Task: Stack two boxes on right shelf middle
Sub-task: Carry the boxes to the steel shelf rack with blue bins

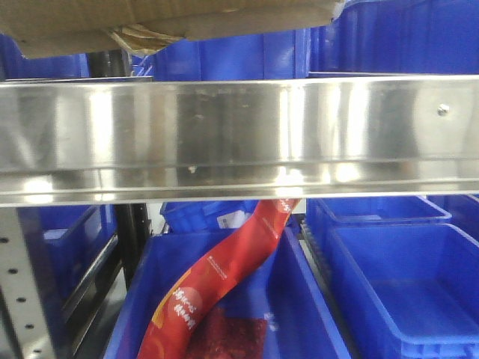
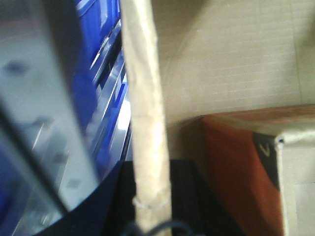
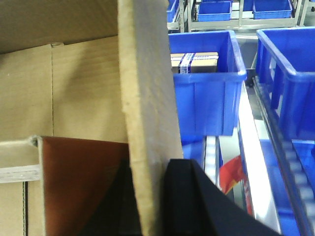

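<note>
A tan cardboard box [image 1: 172, 22] with a crumpled tape scrap [image 1: 142, 37] under it hangs above the front lip of the steel shelf [image 1: 239, 127]; blue shows in the gap between them. My left gripper [image 2: 152, 167] is shut on one upright wall of this box [image 2: 142, 98], one black finger on each side. On the opposite wall [image 3: 147, 98] my right gripper [image 3: 150, 164] is shut the same way. Inside the open box sits a smaller reddish-brown box [image 2: 231, 167], whose brown side and taped edge [image 3: 78, 182] also appear in the right wrist view.
Blue plastic bins [image 1: 404, 292] fill the level below the shelf and the space behind it. One bin holds a long red bag [image 1: 224, 277]. A perforated grey upright [image 1: 22, 299] stands at lower left. Another blue bin [image 3: 206, 98] with a taped carton is to the right.
</note>
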Tool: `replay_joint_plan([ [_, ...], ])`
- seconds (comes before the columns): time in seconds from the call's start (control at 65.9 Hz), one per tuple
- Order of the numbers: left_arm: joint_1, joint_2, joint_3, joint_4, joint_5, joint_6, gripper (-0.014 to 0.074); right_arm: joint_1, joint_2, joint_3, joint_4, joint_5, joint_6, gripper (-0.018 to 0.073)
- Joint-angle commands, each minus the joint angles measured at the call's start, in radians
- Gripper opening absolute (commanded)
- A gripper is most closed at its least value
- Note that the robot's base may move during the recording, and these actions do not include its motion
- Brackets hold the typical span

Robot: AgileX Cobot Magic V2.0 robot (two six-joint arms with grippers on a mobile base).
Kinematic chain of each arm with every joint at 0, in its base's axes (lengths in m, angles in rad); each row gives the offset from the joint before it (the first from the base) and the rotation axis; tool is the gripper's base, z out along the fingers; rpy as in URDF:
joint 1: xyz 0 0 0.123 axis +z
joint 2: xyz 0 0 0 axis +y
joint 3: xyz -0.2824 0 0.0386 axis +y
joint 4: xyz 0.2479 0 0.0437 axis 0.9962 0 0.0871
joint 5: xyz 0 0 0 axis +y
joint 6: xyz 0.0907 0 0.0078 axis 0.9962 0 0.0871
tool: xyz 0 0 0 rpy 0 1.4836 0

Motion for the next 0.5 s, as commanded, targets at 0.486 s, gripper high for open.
replay_joint_plan([
  [0.486,-0.008,-0.005,-0.011,-0.012,-0.065,0.002,-0.0111,0.006,-0.017,-0.012,0.013,-0.128,0.009,-0.0152],
])
